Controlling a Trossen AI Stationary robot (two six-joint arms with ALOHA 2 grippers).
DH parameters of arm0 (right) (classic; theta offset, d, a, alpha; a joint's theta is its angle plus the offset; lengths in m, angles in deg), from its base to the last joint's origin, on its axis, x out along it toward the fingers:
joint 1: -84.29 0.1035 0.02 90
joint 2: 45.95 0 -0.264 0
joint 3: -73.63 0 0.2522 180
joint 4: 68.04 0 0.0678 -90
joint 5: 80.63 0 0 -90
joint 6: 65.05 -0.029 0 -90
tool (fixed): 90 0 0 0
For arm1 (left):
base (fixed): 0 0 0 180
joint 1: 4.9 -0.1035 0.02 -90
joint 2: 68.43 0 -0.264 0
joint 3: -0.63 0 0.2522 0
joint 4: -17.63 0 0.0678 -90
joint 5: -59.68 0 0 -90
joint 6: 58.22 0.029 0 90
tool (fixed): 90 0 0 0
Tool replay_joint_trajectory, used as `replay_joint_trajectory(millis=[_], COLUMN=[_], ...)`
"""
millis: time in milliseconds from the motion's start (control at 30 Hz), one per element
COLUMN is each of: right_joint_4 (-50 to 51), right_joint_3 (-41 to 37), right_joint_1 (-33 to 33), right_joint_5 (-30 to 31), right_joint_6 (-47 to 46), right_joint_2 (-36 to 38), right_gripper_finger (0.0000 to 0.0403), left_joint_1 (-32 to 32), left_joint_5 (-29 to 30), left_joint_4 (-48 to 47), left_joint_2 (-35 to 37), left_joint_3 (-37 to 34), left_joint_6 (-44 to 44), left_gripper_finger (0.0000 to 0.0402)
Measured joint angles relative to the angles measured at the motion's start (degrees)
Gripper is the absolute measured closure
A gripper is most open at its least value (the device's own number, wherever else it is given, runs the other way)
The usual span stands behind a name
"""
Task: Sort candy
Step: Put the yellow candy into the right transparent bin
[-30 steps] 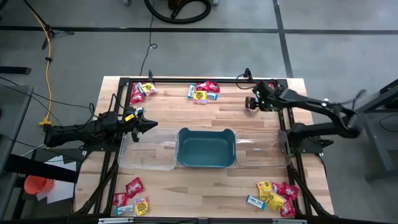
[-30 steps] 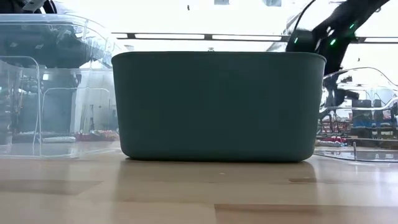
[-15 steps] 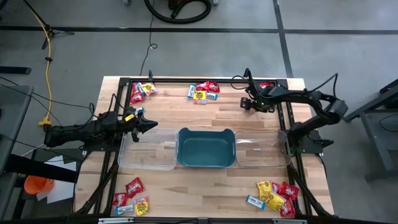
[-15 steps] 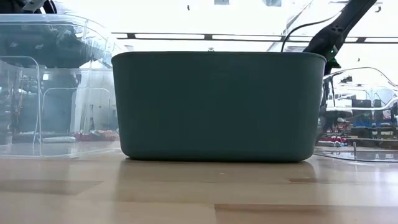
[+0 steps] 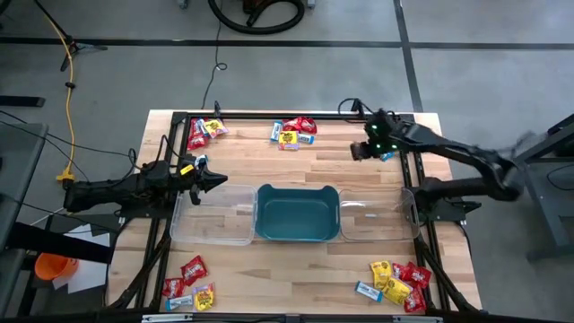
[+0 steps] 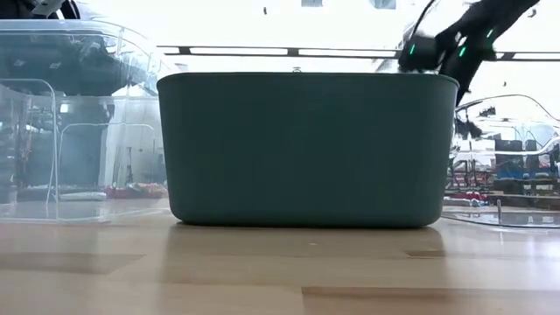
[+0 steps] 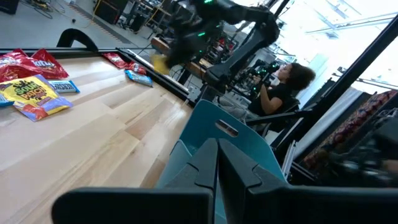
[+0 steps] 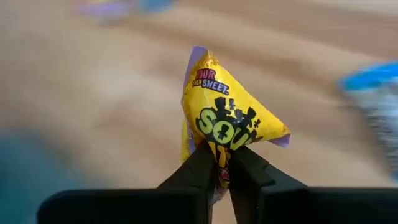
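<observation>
In the right wrist view my right gripper is shut on a yellow candy packet. The high view places my right gripper over the table's far right, near a small candy pile. My left gripper is shut on nothing and hovers over the far edge of the left clear bin. The left wrist view shows its fingers pressed together. The teal tub stands mid-table, with the right clear bin beside it. My right gripper pinches one narrow end of the yellow packet between its two fingers. The rest of the packet fans out beyond the fingertips. The packet is lifted clear of the wooden table.
Mixed red, yellow and blue-and-white candy lies in piles at the far left, far middle, near left and near right. A black frame rail runs along the far edge. A person sits beyond the table.
My right arm has dipped down toward the table near the far right pile and come up again, ending close to where it began. My left arm has kept still.
</observation>
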Motion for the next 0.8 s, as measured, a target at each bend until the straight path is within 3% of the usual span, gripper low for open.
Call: replay_joint_trajectory(millis=[133, 200, 367, 467, 633, 800], right_joint_4=[0.1, 0.4, 4.8, 7.4, 12.7, 13.6], right_joint_3=[0.6, 0.6, 0.6, 0.6, 0.6, 0.6], right_joint_1=[8.7, 15.6, 33.6, 41.1, 45.3, 46.4], right_joint_5=[-21.3, -23.6, -15.0, -8.7, -3.5, -3.9], right_joint_6=[-5.4, -10.0, -20.8, -23.9, -27.8, -24.7], right_joint_2=[9.3, 12.8, 16.5, 15.7, 12.2, 8.1], right_gripper_finger=[0.0397, 0.0398, 0.0395, 0.0395, 0.0364, 0.0278], left_joint_1=[0.0, 0.0, 0.0, 0.0, 0.0, 0.0], left_joint_5=[0.0, 0.0, 0.0, 0.0, 0.0, 0.0], left_joint_4=[0.0, 0.0, 0.0, 0.0, 0.0, 0.0], left_joint_2=[0.0, 0.0, 0.0, 0.0, 0.0, 0.0], left_joint_3=[0.0, 0.0, 0.0, 0.0, 0.0, 0.0], left_joint_6=[0.0, 0.0, 0.0, 0.0, 0.0, 0.0], left_gripper_finger=[0.0401, 0.0401, 0.0401, 0.0401, 0.0401, 0.0401])
